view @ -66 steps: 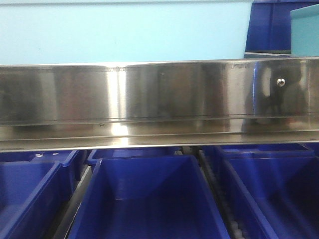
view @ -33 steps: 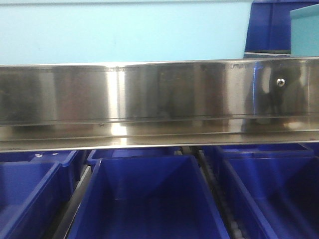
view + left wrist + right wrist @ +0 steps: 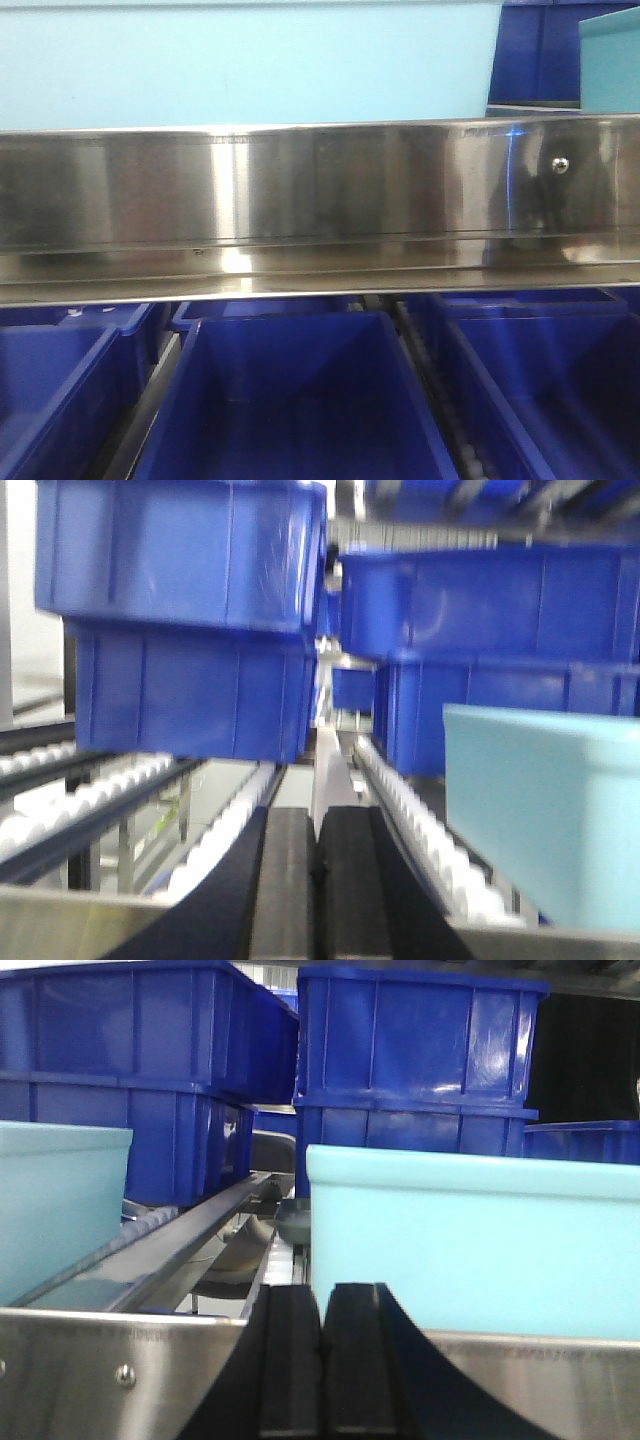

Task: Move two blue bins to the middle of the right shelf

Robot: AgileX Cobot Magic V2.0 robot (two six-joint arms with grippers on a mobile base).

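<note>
Only wrist views show left tool [image 3: 316, 825] and right tool [image 3: 322, 1298], closed.

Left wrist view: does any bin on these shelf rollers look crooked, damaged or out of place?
Nothing stands out. The left blue stack and the right blue stack sit level and upright, and the light blue bin stands straight at the right. The picture is blurred, so small cracks could not be seen.
</note>
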